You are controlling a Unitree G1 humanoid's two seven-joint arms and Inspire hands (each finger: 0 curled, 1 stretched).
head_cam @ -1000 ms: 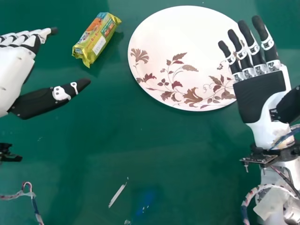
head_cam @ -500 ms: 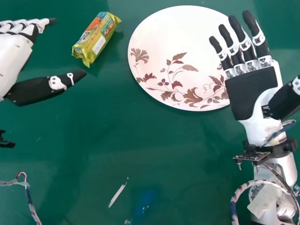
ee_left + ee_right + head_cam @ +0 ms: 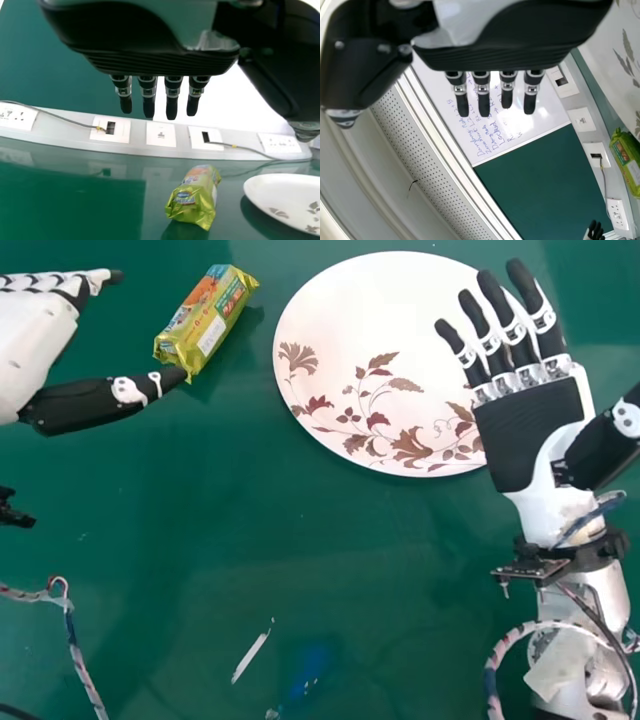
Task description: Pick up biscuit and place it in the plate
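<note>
The head view showed the biscuit packet [image 3: 207,320], in a yellow-green wrapper, lying at a slant on the green table [image 3: 250,530], between the left hand [image 3: 30,345] and the plate [image 3: 370,320] and apart from the plate's rim. The left hand was at the view's left side, open and holding nothing, its fingers straight and its thumb pointing toward the packet. The thumb's tip met the packet's near end in that view, though whether the two touched could not be told. The right hand [image 3: 530,430] was open too, its straight fingers spread over the right part of the plate and its grasp empty. The white plate bore brown and reddish leaves and flowers, mostly along its near side. Nearer the robot lay a thin white sliver [image 3: 250,657], with a blue patch [image 3: 312,665] just beside it. In the left wrist view, the packet lay near the plate, and behind them ran a pale strip [image 3: 138,135] fitted with sockets, with cords plugged in. The right wrist view took in a whiteboard [image 3: 540,110] covered partly in handwriting, a dark green panel [image 3: 545,185] next to it, and a perforated surface [image 3: 420,140] beyond a pale frame.
</note>
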